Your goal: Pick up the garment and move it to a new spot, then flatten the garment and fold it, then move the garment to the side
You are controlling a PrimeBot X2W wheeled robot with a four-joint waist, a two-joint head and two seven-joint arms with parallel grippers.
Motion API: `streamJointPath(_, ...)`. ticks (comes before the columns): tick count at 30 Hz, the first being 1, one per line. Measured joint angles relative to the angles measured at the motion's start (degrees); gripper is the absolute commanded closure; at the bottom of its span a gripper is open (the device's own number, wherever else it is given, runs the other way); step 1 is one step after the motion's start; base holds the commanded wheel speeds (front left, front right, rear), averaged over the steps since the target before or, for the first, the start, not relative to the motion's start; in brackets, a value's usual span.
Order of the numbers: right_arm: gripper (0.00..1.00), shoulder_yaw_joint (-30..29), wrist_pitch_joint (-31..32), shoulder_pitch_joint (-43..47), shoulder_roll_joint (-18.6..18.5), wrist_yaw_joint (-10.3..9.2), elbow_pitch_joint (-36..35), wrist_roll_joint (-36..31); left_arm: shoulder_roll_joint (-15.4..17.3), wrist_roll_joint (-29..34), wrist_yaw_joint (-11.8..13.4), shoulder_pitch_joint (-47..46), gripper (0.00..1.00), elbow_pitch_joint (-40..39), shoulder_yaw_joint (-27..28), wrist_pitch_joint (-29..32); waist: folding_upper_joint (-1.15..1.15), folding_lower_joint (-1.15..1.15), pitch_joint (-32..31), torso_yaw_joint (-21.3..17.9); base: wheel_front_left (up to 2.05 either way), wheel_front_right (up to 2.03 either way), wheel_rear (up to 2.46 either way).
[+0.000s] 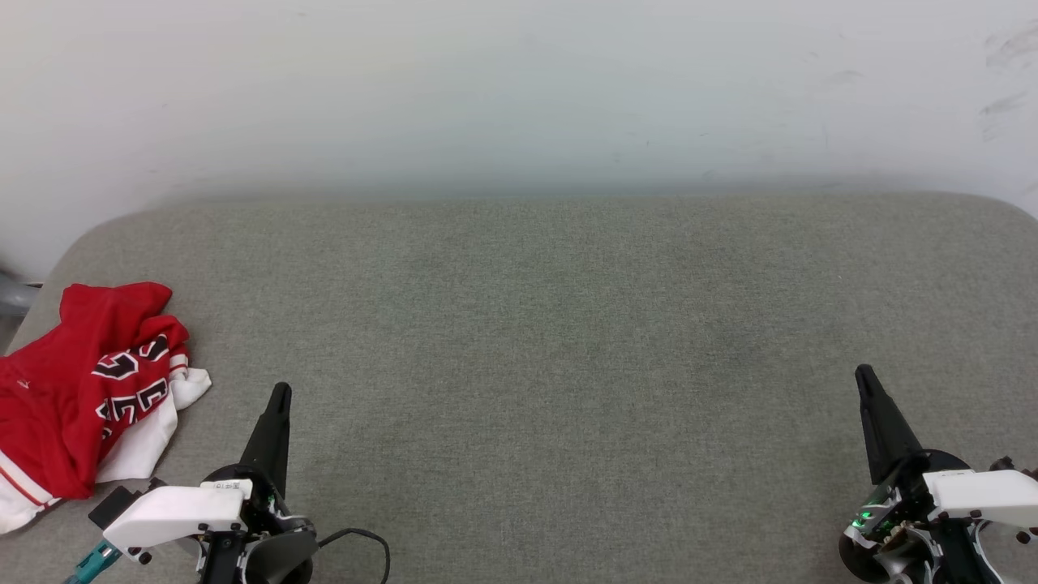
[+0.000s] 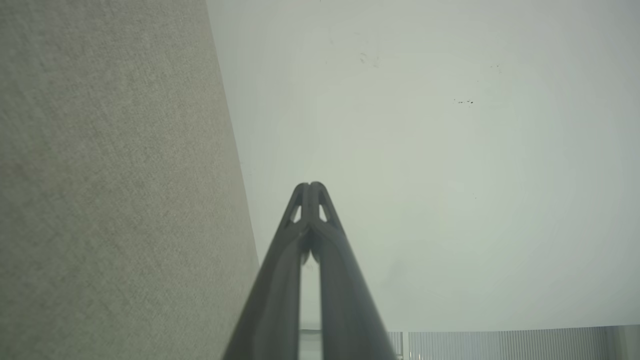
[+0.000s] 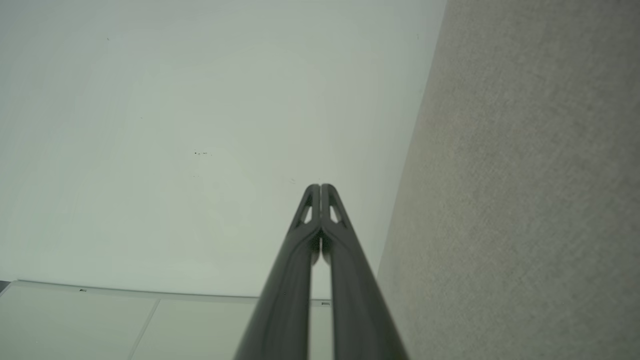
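Grey fabric desk (image 1: 519, 324) up against a plain white wall (image 1: 519, 97). The garment (image 1: 73, 389) is crumpled at the desk's left edge, near my left claw (image 1: 280, 395). My right claw (image 1: 864, 375) is well apart from it. Both claws are pinched together, holding nothing.

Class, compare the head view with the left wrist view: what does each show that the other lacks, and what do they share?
Head view: the crumpled red garment lying at the left, and the right hand, shut. Left wrist view: a ribbed panel along the bottom edge. Shared: the grey fabric surface, the pale wall behind it, and the left hand, its fingers shut together and holding nothing.
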Motion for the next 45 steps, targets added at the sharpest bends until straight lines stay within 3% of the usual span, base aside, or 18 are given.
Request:
streamJointPath(35,1.0,0.02,-0.01,0.12,0.0,0.0,0.25,0.0,-0.01,-0.01,0.01,0.1,1.0,0.23,-0.07,-0.01,0.0,0.0,0.0,0.0,0.0,0.0,0.0)
streamJointPath(36,0.0,0.04,-0.01,0.49,0.02,0.0,0.67,0.0,-0.04,-0.01,0.02,0.43,0.0,0.71,-0.12,-0.01,0.0,0.0,0.0,0.0,0.0,0.0,0.0)
streamJointPath(45,0.0,1.33,-1.74,2.26,0.12,-0.01,0.04,-0.09,-0.14,-0.05,0.03,1.97,0.0,0.08,-1.7,-1.9,0.0,0.0,0.01,0.07,0.0,0.0,0.0)
